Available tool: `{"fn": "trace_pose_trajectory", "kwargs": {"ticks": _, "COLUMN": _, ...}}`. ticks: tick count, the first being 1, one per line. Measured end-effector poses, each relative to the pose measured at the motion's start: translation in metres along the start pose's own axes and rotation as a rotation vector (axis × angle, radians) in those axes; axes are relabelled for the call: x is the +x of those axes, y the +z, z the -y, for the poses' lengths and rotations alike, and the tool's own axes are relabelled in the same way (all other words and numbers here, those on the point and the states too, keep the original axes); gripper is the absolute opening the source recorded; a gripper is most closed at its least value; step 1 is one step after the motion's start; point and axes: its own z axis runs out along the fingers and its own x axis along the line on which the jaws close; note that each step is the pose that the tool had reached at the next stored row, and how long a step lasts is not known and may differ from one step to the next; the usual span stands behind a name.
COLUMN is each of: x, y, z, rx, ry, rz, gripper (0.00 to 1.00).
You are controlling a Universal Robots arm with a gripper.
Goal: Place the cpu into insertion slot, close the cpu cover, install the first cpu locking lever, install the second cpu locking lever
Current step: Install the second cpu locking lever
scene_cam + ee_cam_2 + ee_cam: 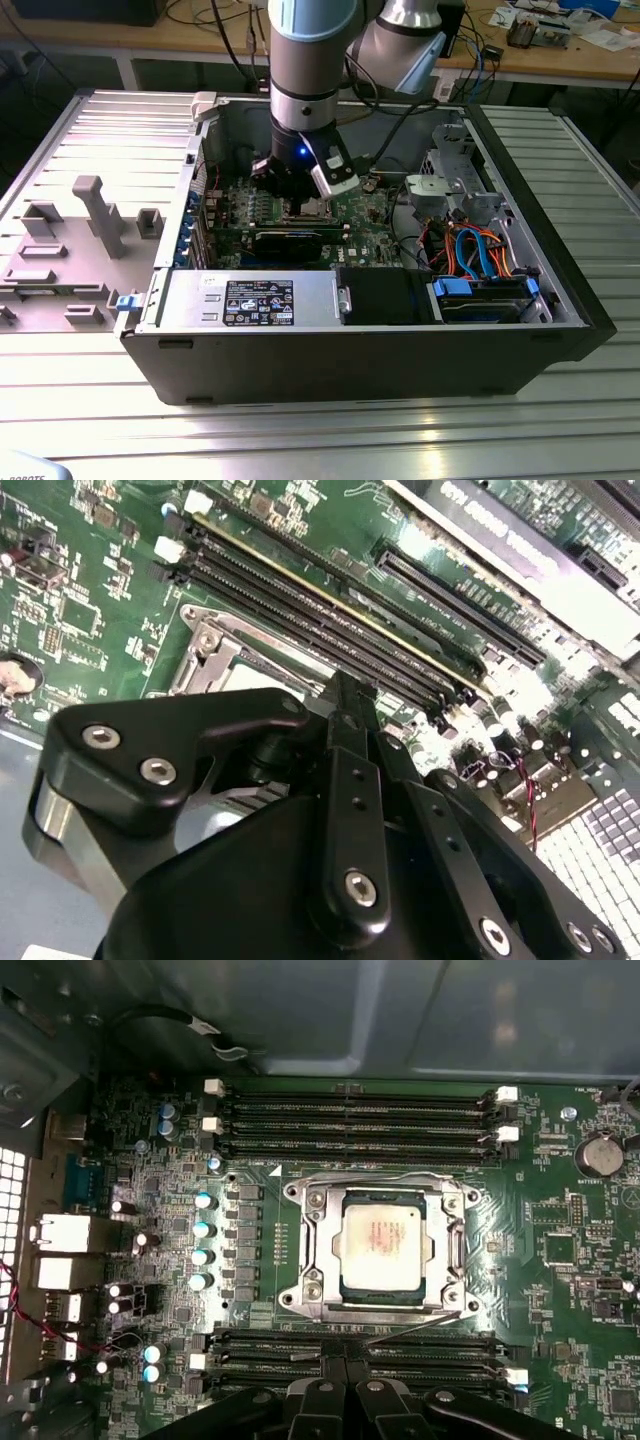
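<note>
The cpu (378,1245), a dull silver square, lies in the insertion slot (312,1295) on the green board. The silver cpu cover (452,1250) lies flat around it as a frame. One thin wire lever (420,1327) slants along the socket edge closest to my gripper, and another wire runs along the far edge. My gripper (345,1362) hangs just off that near edge, its black fingers pressed together with nothing visible between them. In the second wrist view the gripper (345,692) points at the socket's corner (212,650). In the exterior view the gripper (298,198) reaches down into the open computer case.
Long black memory slots (350,1110) flank the socket on two sides. A black expansion card (290,240) lies close by. The power supply (250,298), a drive bay with orange and blue cables (480,255) and the case walls (350,350) box in the arm. Grey fixtures (95,215) stand on the exterior view's left.
</note>
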Motion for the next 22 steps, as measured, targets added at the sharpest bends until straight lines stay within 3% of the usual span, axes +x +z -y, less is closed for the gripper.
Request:
{"fn": "trace_pose_trajectory", "kwargs": {"ticks": 5, "x": 0.0024, "y": 0.0025, "z": 0.0044, "rx": -0.0256, "ry": -0.011, "rz": -0.0005, "gripper": 0.11}}
{"fn": "trace_pose_trajectory", "kwargs": {"ticks": 7, "x": 0.0025, "y": 0.0023, "z": 0.0076, "rx": -0.0289, "ry": -0.013, "rz": -0.0007, "gripper": 0.11}}
{"fn": "trace_pose_trajectory", "kwargs": {"ticks": 12, "x": 0.0061, "y": 0.0060, "z": 0.0085, "rx": -0.0413, "ry": -0.019, "rz": -0.0014, "gripper": 0.11}}
{"fn": "trace_pose_trajectory", "kwargs": {"ticks": 14, "x": 0.0092, "y": 0.0118, "z": 0.0106, "rx": -0.0471, "ry": -0.020, "rz": -0.0012, "gripper": 0.11}}
{"fn": "trace_pose_trajectory", "kwargs": {"ticks": 21, "x": 0.0093, "y": 0.0119, "z": 0.0114, "rx": -0.0474, "ry": -0.020, "rz": -0.0012, "gripper": 0.11}}
{"fn": "trace_pose_trajectory", "kwargs": {"ticks": 22, "x": 0.0093, "y": 0.0119, "z": 0.0117, "rx": -0.0501, "ry": -0.020, "rz": -0.0013, "gripper": 0.11}}
